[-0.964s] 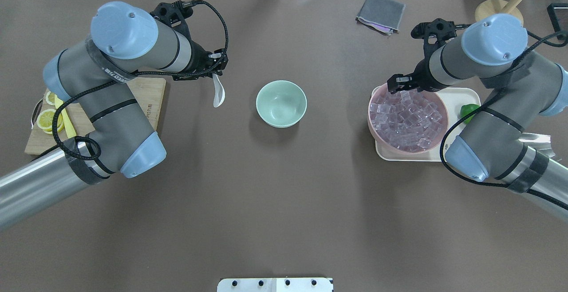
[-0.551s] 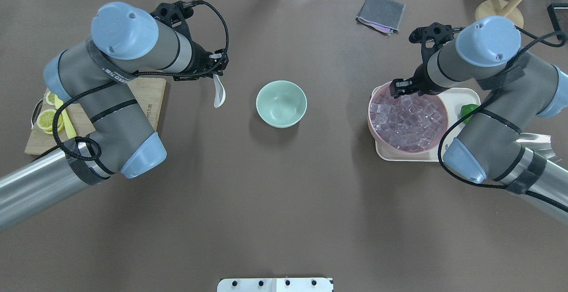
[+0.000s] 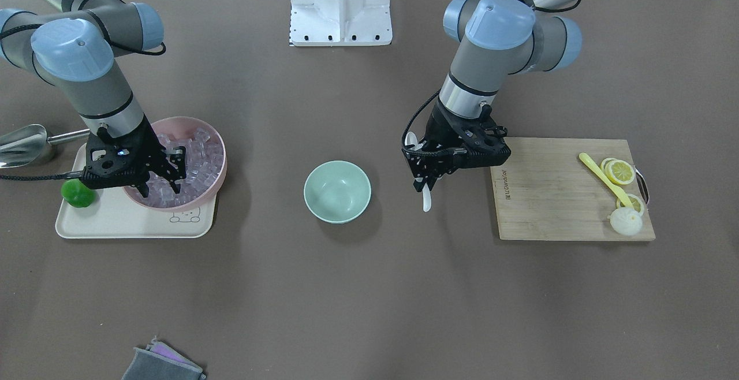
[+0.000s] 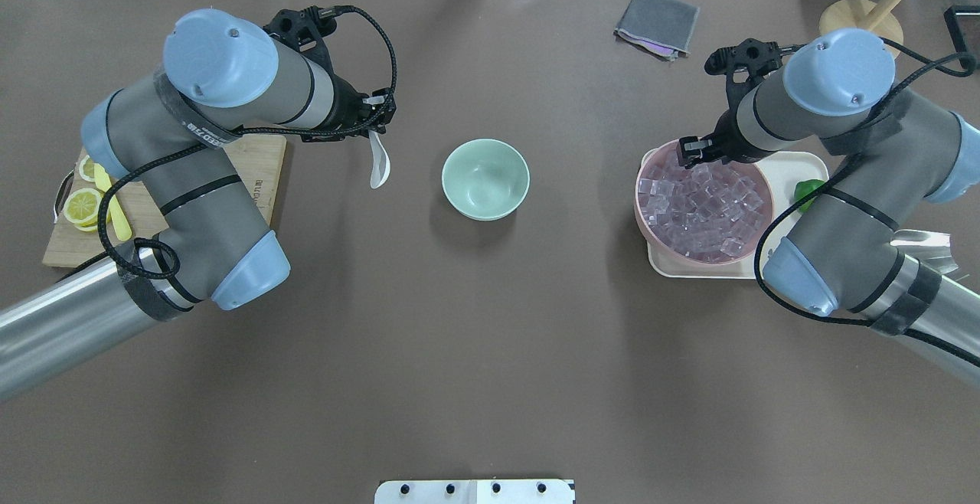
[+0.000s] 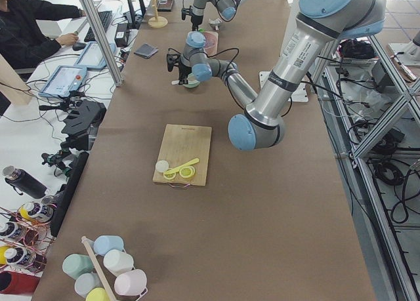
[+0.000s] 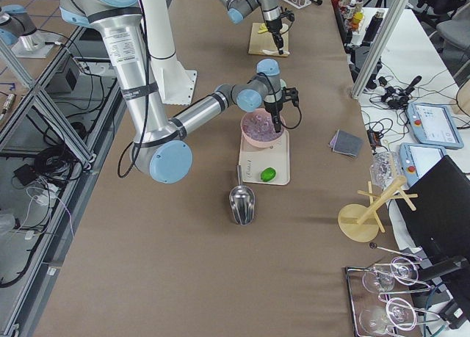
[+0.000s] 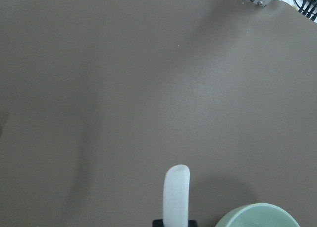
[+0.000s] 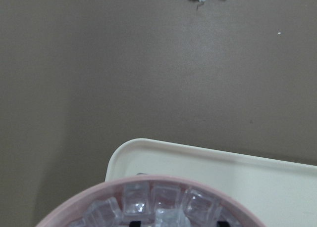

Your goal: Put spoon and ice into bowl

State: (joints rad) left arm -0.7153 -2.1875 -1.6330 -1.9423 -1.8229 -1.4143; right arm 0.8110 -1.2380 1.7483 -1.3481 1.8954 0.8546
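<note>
White spoon [image 4: 378, 161]: we see it held roughly level by the left gripper [image 4: 374, 122], clamped near its middle, with an end sticking out on each side over the brown table [image 4: 490, 366].
Left tool: the jaws are drawn narrow onto the spoon. In the left wrist view a rounded white tip sticks out past the black fingers, and the rim of the mint-green bowl [image 7: 257, 215] shows just beside it at the lower right.
Green bowl: it stands upright at the table's middle and is empty. The spoon is held near it on the robot's left side, apart from the rim.
Clear cubes: the ice [image 4: 704, 205] is heaped in a pink bowl [image 4: 640, 217]. That bowl stands on a cream tray [image 4: 792, 165], well apart from the mint-green bowl on the robot's right.
Right tool: the right gripper [image 3: 161, 182] has its jaws spread wide, tips lowered among the cubes at the pink bowl's edge farthest from the robot. We cannot tell whether a cube sits between them.
Tray side: a small green object [image 3: 77, 192] lies on the tray beside the pink bowl, and a steel scoop [image 3: 23, 144] rests on the table next to the tray.
Cutting board [image 3: 554, 189]: it carries lemon slices [image 3: 619, 171] and a thin yellow utensil [image 3: 599, 175], near the left arm.
Grey cloth [image 4: 657, 21]: it lies folded at the table's far edge.
</note>
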